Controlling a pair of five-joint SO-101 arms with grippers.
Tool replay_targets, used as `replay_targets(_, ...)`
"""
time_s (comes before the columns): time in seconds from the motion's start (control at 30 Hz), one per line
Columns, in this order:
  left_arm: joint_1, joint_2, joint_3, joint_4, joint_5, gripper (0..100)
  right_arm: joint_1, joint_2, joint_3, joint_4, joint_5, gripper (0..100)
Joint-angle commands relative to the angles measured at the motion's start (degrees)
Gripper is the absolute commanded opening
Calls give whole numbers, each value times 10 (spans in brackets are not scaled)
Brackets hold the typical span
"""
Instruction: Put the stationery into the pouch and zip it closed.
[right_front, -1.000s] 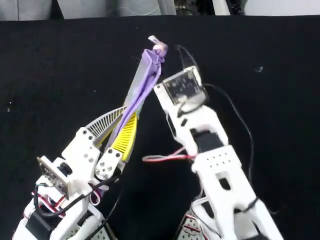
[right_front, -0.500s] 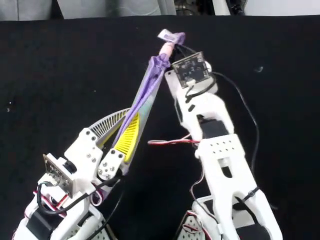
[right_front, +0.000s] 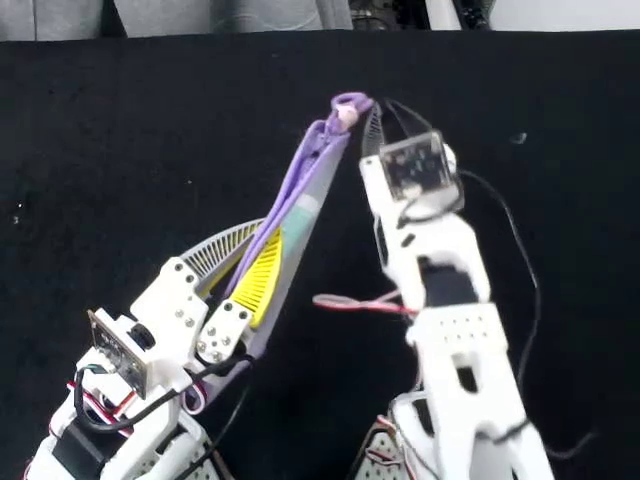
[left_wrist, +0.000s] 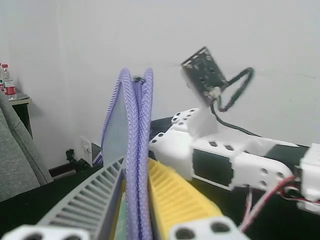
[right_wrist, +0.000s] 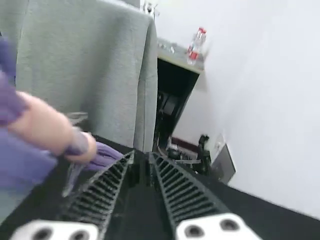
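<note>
The purple pouch (right_front: 300, 195) is held up off the black table, pinched on edge between the grey and yellow fingers of my left gripper (right_front: 260, 228). In the left wrist view its zipper edge (left_wrist: 134, 130) stands upright in that gripper (left_wrist: 135, 162). A pale green shape (right_front: 300, 213) shows through the pouch side. At the pouch's far tip sits the pink zipper pull (right_front: 347, 112) with its purple tab. My right gripper (right_front: 372, 115) is at that tip. Its dark fingers (right_wrist: 141, 154) are pressed together, and the tab (right_wrist: 102, 152) runs from the pull (right_wrist: 45, 130) to their tips.
Both arms stand close together over the black table (right_front: 120, 130). A red and white cable (right_front: 350, 303) loops between them. The table's back edge (right_front: 200, 35) borders grey fabric and a white wall.
My right gripper has swung right and slightly back toward me, drawing the pouch's tip and zipper pull along. The pouch now leans further right, and the pull tab has curled over.
</note>
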Motion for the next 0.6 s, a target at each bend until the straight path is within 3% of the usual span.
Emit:
replay_targets(0.0,6,-6,-38,0,-7,29,-24,-81,29,-14,4,161)
replay_targets(0.27,9,-6,-39,0,-7,29,-38,-124,103,-13,47,180)
replay_targets(0.57,9,-6,-39,0,-7,29,-55,14,14,-25,52,182)
